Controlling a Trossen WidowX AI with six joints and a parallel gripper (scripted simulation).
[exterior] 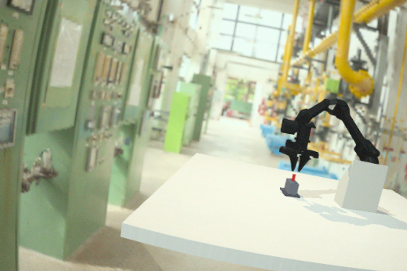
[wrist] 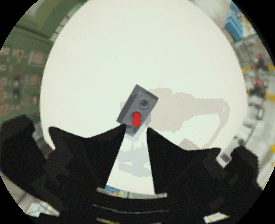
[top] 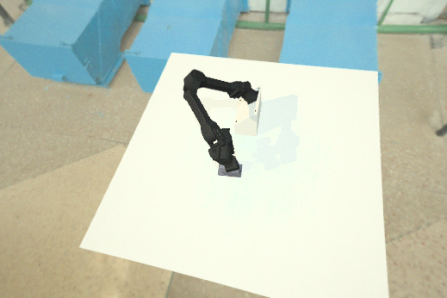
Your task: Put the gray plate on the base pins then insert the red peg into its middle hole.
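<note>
The gray plate and base (top: 230, 174) (exterior: 292, 188) (wrist: 136, 103) show as one small gray block with a dark foot on the table; I cannot clearly tell where the plate meets the base. A round pin end (wrist: 144, 104) shows on top. The red peg (exterior: 293, 177) (wrist: 136, 119) stands in the block beside that pin, near its middle, with a short length sticking out. My gripper (exterior: 296, 171) (wrist: 136, 128) is open and empty, with its fingertips just above the peg, touching nothing. In the top view the arm hides the peg.
The arm's pale stand (top: 246, 125) (exterior: 363, 188) is on the white table (top: 158, 207) (exterior: 222, 215), behind the block in the top view and right of it in the exterior view. Arm shadows fall on the table. Blue bins (top: 58, 39) are beyond the table's far edge.
</note>
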